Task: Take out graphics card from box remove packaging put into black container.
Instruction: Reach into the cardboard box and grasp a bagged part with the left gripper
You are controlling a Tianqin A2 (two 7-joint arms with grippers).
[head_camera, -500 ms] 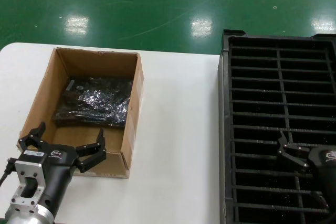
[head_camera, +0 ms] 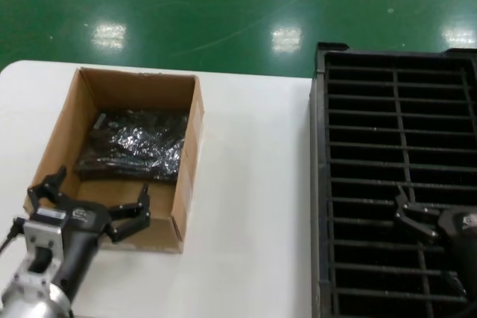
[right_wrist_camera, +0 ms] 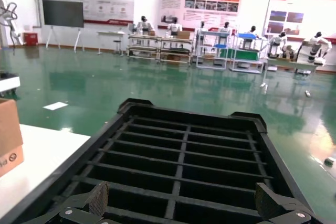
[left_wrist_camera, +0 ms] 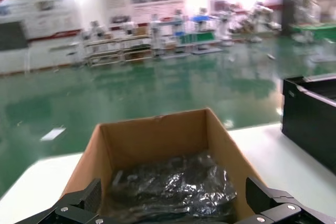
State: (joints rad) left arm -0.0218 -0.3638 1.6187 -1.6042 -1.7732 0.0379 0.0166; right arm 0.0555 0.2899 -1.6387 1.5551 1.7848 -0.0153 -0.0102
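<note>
The brown cardboard box [head_camera: 182, 176] stands on the white table at the left. In it lies the crinkled shiny antistatic bag [head_camera: 138, 147], also seen in the left wrist view [left_wrist_camera: 173, 187]; the graphics card itself is hidden inside it. My left gripper [head_camera: 95, 197] is open and empty, at the box's near wall, its fingers [left_wrist_camera: 262, 198] spread less wide than the box. The black container [head_camera: 395, 154] with long narrow slots stands at the right. My right gripper [head_camera: 417, 217] is open and empty above the container's near slots [right_wrist_camera: 184, 166].
The white table [head_camera: 253, 184] has a bare strip between the box and the container. Green floor lies beyond the table's far edge. Workbenches and robots stand far off in the wrist views.
My left gripper has shifted slightly forward, away from me. The bag, box and right gripper have not moved.
</note>
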